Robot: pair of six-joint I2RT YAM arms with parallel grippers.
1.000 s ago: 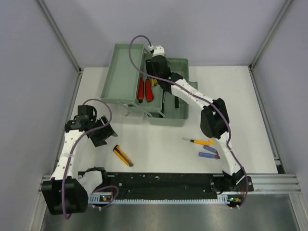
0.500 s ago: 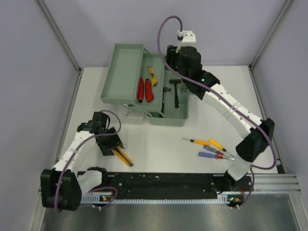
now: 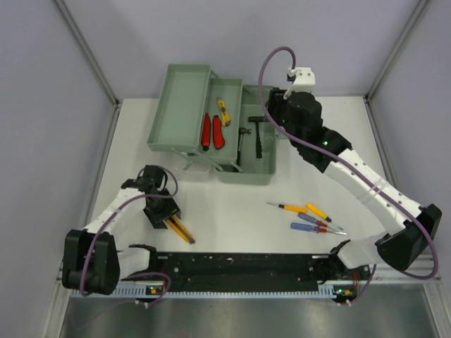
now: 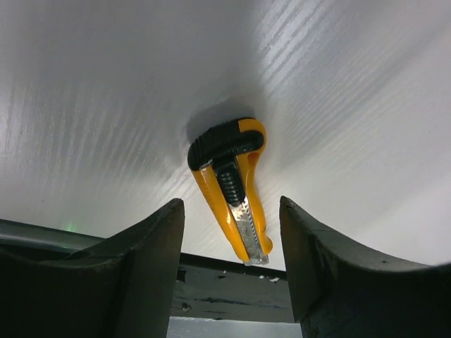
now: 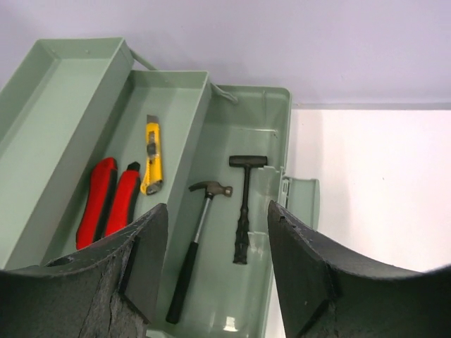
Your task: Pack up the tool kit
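Observation:
The sage-green toolbox stands open at the back, and it also shows in the right wrist view. Its tray holds two red tools and a yellow utility knife. Its base holds a claw hammer and a black hammer. My right gripper is open and empty above the box's right side. My left gripper is open, low over the table. Its fingers straddle the rear end of a second yellow utility knife without gripping it.
Several screwdrivers lie on the table at the right front: a yellow-handled one, another yellow one, and blue and red ones. The black rail runs along the near edge, just past the knife's tip.
My right gripper has left the tray, where a yellow knife now lies, and has drawn back to the right. My left gripper has come down over the knife on the table.

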